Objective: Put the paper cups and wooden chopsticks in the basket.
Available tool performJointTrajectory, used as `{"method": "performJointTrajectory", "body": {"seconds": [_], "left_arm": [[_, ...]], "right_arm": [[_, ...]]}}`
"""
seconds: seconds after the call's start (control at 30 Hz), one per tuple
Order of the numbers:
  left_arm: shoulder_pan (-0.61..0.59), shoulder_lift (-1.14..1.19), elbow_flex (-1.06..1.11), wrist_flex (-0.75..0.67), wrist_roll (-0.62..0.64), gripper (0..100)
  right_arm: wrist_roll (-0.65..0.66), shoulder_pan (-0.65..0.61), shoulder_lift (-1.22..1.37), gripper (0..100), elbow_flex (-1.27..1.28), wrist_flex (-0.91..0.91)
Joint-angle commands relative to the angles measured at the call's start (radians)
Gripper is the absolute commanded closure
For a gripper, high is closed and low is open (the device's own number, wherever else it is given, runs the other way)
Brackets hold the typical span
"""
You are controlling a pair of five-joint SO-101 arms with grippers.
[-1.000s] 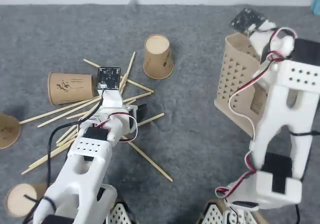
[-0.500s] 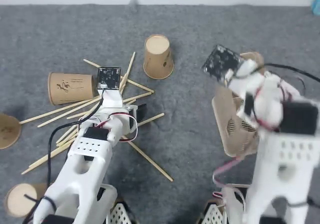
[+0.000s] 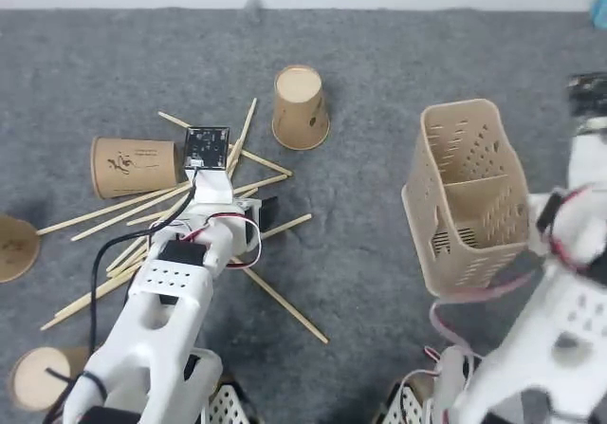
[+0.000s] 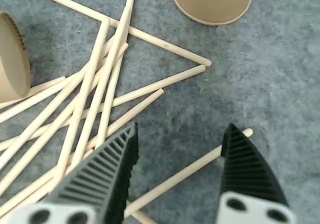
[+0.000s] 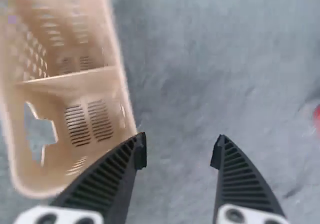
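left end effector [image 4: 181, 132]: spread wide over scattered wooden chopsticks [image 4: 160, 86] | right end effector [image 5: 179, 141]: spread wide, just beside the beige two-compartment basket [image 3: 474, 270] | paper cups [image 3: 301, 108]: four on the grey worktop [image 3: 379, 64], apart from the basket

No text, number or sign could be read anywhere.

Marks noted, all illegible:
- Tan paper cup lying on its side [image 3: 133, 166], high view: one dark, brush-like printed mark on its wall, facing up. Too small to make out.
- Tan paper cup at the table's left edge [image 3: 13, 248], high view: a faint line of dark print on its wall. Not readable.
- Tan paper cup standing beyond the chopsticks [image 4: 212, 1], left wrist view: a few tiny dark characters near its wall, cut by the frame edge. Not readable.
- Small black circuit board on an arm's wrist [image 3: 207, 147], high view: pale specks, too small to tell whether they were lettering.
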Motion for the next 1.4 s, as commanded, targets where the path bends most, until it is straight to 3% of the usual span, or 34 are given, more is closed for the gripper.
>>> {"method": "performJointTrajectory", "body": {"seconds": [0.0, 0.23, 0.53, 0.6, 0.7, 0.77, 1.03, 1.23, 1.37], "left_arm": [[0.002, -0.002, -0.035, -0.017, -0.011, 74], [0.000, -0.002, -0.035, -0.015, -0.011, 74], [0.003, -0.002, -0.035, -0.015, -0.011, 74], [0.003, -0.002, -0.035, -0.015, -0.011, 74], [0.002, -0.002, -0.035, -0.015, -0.011, 74], [0.000, -0.002, -0.035, -0.015, -0.011, 74], [0.002, -0.002, -0.028, -0.015, -0.011, 74], [0.003, -0.002, -0.028, -0.015, -0.011, 74], [0.003, -0.002, -0.028, -0.015, -0.012, 74]], "right_arm": [[-0.095, -0.015, 0.058, 77.5, 0.057, 0.039], [-0.210, -0.140, 0.093, 77.7, 0.083, 0.038], [-0.241, -0.142, 0.102, 77.9, 0.267, -0.039], [-0.241, -0.139, 0.102, 80.9, 0.290, -0.062], [-0.238, -0.139, 0.102, 93.4, 0.290, -0.096], [-0.204, -0.137, 0.101, 99.7, 0.288, -0.127], [0.037, -0.124, 0.117, 99.1, 0.256, -0.389], [0.361, -0.170, 0.335, 98.9, 0.091, -0.421], [0.287, -0.130, 0.495, 91.2, -0.087, -0.415]]}}
